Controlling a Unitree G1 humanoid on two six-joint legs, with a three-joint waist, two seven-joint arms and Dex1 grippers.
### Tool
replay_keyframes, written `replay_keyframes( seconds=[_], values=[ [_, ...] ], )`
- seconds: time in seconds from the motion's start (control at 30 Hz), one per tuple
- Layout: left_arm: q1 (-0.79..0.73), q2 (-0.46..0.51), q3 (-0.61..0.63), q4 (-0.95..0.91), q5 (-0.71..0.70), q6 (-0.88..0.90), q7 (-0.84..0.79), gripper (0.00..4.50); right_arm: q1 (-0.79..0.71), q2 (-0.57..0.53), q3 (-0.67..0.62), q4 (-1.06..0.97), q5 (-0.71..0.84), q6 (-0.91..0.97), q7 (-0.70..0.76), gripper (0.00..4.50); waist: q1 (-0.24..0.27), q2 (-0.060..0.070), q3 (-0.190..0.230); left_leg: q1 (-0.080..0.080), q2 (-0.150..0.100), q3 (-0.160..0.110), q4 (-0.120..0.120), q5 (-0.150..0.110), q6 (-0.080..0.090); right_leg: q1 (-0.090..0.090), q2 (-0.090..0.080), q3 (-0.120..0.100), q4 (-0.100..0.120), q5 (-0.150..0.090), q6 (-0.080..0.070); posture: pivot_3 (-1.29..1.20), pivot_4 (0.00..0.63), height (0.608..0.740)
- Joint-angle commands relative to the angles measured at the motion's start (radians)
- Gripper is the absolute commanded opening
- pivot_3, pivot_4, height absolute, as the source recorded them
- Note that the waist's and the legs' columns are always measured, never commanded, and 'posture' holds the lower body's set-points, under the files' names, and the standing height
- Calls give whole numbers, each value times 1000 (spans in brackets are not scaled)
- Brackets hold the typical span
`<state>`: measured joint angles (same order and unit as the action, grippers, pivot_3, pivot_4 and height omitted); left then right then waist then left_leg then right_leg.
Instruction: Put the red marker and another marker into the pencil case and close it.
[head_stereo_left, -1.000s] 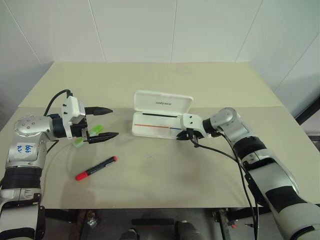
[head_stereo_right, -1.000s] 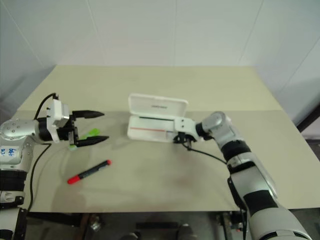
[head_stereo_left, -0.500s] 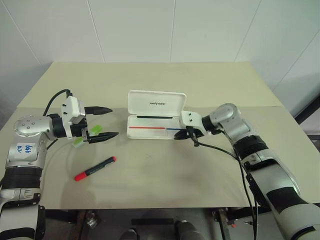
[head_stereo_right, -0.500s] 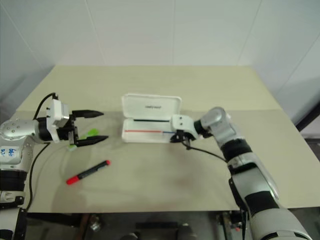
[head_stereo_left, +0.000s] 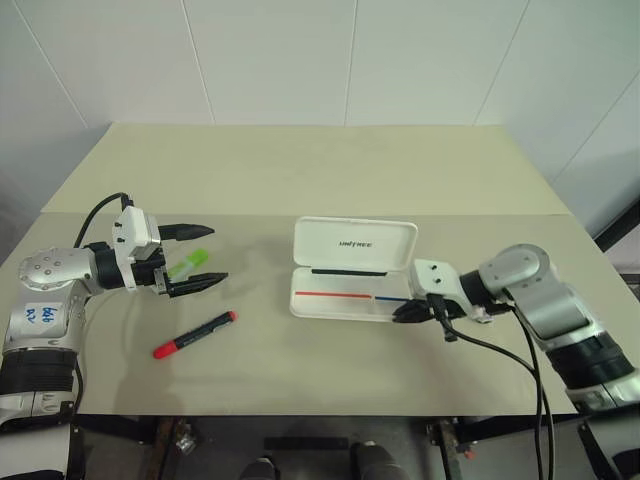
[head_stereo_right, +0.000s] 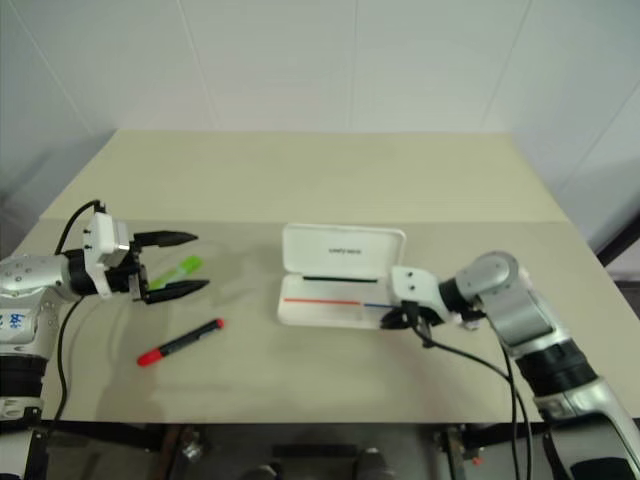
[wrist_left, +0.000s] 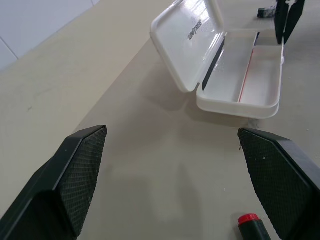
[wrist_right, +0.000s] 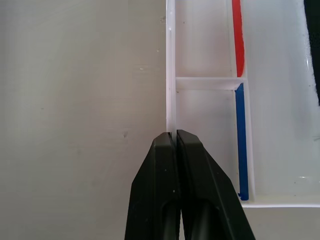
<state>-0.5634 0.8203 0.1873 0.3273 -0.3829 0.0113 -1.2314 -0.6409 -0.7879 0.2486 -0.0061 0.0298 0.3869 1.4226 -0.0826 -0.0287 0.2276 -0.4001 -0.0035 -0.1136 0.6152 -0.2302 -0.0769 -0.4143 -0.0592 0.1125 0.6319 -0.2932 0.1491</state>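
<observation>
Our right gripper (head_stereo_left: 408, 313) has its fingers (wrist_right: 176, 165) clenched together on the thin front wall of the pencil case (head_stereo_left: 352, 275), at the corner nearest our right arm, the wall pinched between the two black tips in the right wrist view. The case lies open on the counter (head_stereo_left: 300, 170), its lid standing up behind the tray (a small dark logo shows on the lid's inner face), and a stripe runs along the tray floor, red over one compartment and blue over the one next to our fingers. Both compartments look bare from here. Our left gripper (head_stereo_left: 204, 255) hangs well apart from the case, near the left edge of the counter, with its fingers (wrist_left: 75, 172) spread wide and released, gripping nothing. The green marker (head_stereo_left: 188, 264) lies on the counter beneath that gripper, though we cannot tell whether either finger touches it. The red marker (head_stereo_left: 194, 334) lies just nearer to us than the left gripper, slanted, its small red end pointing toward the case and its red cap toward the counter's near left corner.
</observation>
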Motion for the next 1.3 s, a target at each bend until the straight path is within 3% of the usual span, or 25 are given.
replay_keyframes(
  seconds=[0.03,0.43,1.1,1.3],
  values=[
    [13,-6,19,-19,-12,-13,10,4500,47,-23,-46,-126,45,85,-43,12,1,0,0,0,0,0,0,0,0,0,0,0,0,0,0,0,150,740],
    [-12,-28,2,-5,-4,-15,11,4500,83,3,-7,-208,63,167,-135,12,5,0,0,0,0,0,1,0,0,0,0,0,0,0,0,0,150,740],
    [-31,-23,1,0,-1,-13,9,4500,28,16,95,-180,57,117,-92,12,1,0,0,0,0,0,1,0,0,0,0,0,-1,0,0,0,150,740],
    [-22,-10,3,-6,1,-13,1,4500,-17,55,76,-153,67,92,-124,2063,3,0,0,0,0,0,1,0,0,0,0,0,0,0,0,0,150,740]
  ],
)
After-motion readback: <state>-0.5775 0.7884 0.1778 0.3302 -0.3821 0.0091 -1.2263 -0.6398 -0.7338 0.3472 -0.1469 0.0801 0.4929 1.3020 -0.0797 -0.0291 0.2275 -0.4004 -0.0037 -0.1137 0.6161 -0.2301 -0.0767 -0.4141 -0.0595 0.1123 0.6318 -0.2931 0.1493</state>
